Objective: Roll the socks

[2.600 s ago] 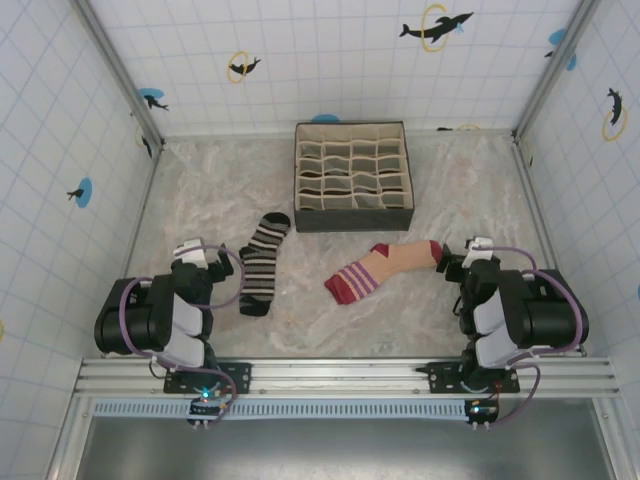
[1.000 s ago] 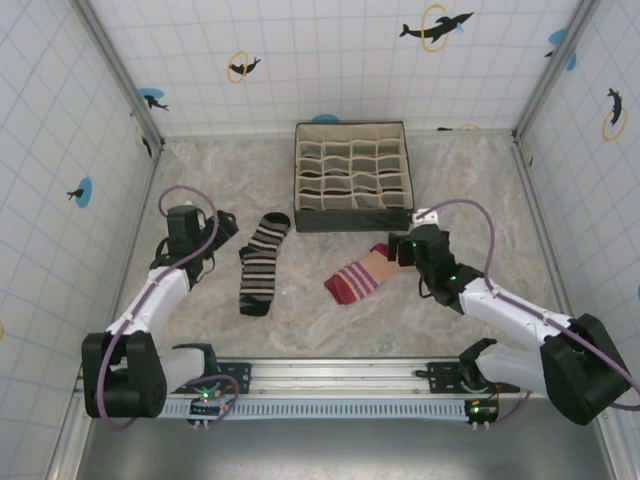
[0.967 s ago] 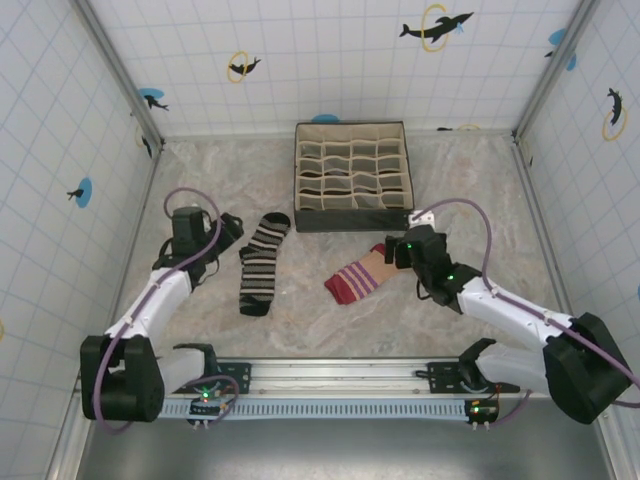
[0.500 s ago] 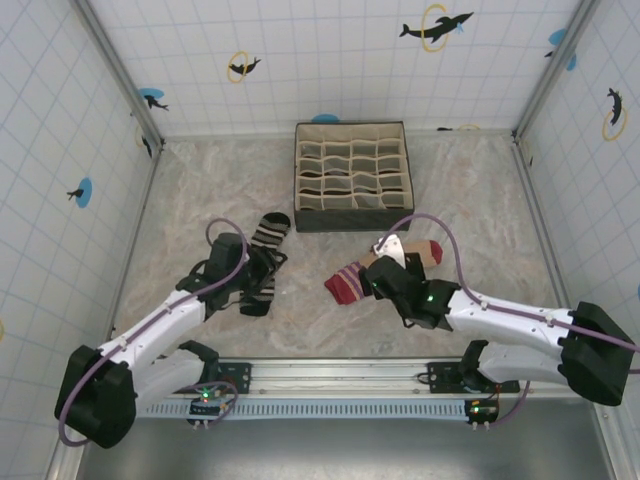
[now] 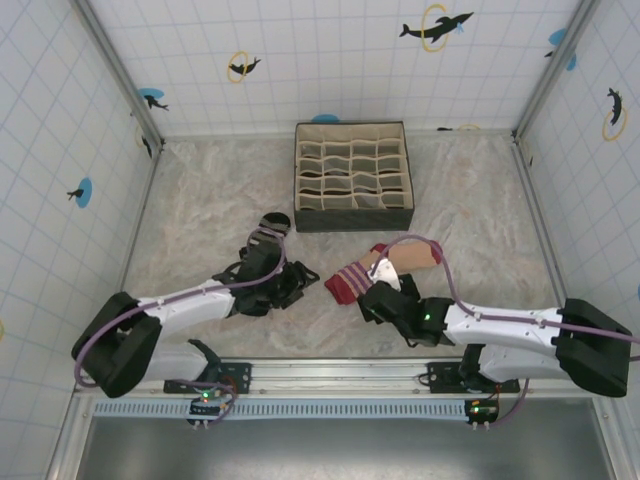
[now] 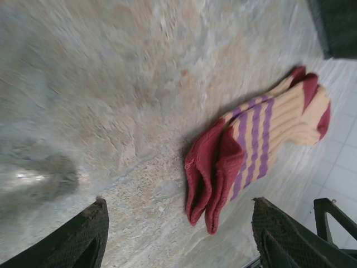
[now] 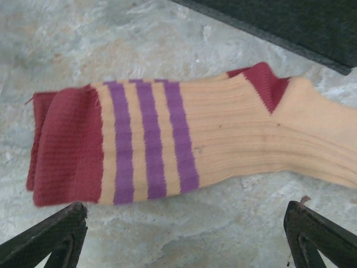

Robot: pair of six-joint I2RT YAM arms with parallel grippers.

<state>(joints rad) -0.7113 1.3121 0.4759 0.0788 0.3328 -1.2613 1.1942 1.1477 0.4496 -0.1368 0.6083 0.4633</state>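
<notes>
The peach sock (image 5: 392, 262) lies flat mid-table, its dark red cuff (image 5: 343, 284) pointing left. In the right wrist view the peach sock (image 7: 212, 139) shows purple stripes beside the cuff. My right gripper (image 5: 372, 299) hovers at its near side, open (image 7: 184, 243), with bare table between the fingers. My left gripper (image 5: 305, 282) is just left of the cuff, open (image 6: 178, 240), and the peach sock (image 6: 251, 151) lies right ahead of it. The black striped sock (image 5: 272, 221) lies mostly hidden under my left arm, one dark end showing.
A dark fabric organizer box (image 5: 352, 190) with several small cells stands behind the socks. Tiled walls close in the marble table (image 5: 200, 200) on three sides. The arms' mounting rail (image 5: 340, 375) runs along the near edge.
My left arm swung right across the black sock to the peach sock's cuff. My right gripper came from the peach sock's far end to its near side. Neither sock has moved.
</notes>
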